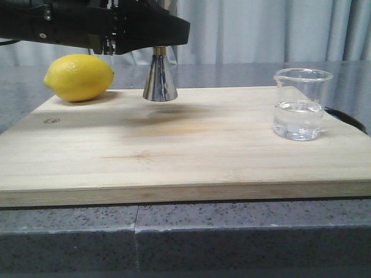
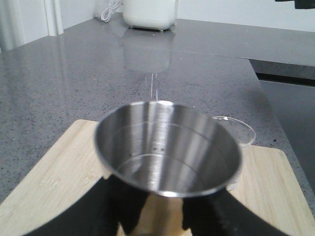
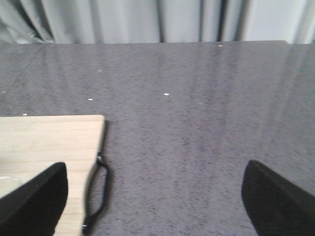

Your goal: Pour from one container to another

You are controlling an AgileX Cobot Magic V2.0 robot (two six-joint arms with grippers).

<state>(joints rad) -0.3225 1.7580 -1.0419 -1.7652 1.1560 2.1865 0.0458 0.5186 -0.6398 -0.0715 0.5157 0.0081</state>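
Overhead, left end effector (image 2: 152,216) clamped on jigger (image 1: 160,78) near its waist; jigger hangs upright, lifted just clear of board (image 1: 174,150), shadow beneath it. Wrist view looks at a slant into the upper cup: appears dry, nothing poured yet.

Beaker (image 1: 300,104) stands upright on the board's right end, roughly a third full of clear liquid, nothing touching it. It lies well to the right of the jigger. Long axes of both vessels vertical.

Right end effector (image 3: 152,196) spread wide, empty, over bare table (image 3: 197,123) just off the board's right edge and its black handle loop (image 3: 96,196). A sliver of glass rim shows past its one finger, so the beaker sits just beside it, toward the board.

Judgement: right arm is clearly the nearer one to the beaker; left is occupied anyway. Coming move turns on that sideways offset — right closes in on the beaker from the board's edge, then carries it leftward to the jigger's mouth.

Lemon (image 1: 79,77) at back left, clear of it all.
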